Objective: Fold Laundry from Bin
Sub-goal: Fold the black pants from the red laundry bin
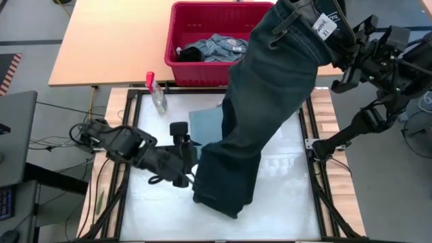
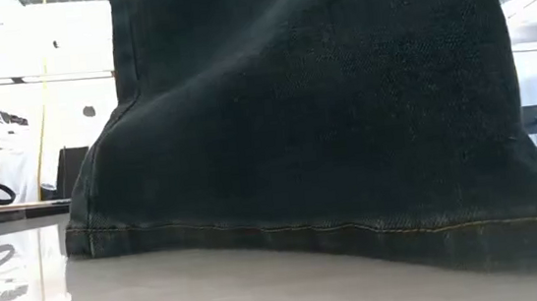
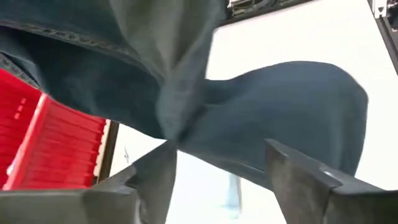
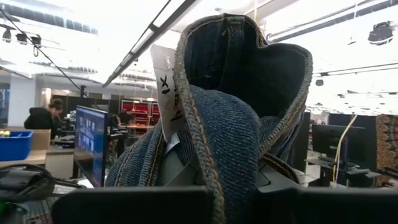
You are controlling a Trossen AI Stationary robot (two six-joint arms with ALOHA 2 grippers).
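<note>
Right end effector [image 1: 337, 42] clamped on dark jeans [image 1: 263, 101] at the waistband, held high, hem on the surface [image 1: 283, 202], left end effector [image 1: 191, 164] open beside the leg, red bin [image 1: 177, 40] behind holding denim laundry [image 1: 212, 47]

Right claw [image 1: 337, 42] raised, clamped; left claw [image 1: 192, 158] low, parted

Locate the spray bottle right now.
In the high view, the spray bottle lies at the work surface's far left corner, just left of the red bin's front corner and beyond the left claw, clear of the hanging dark jeans.
</note>
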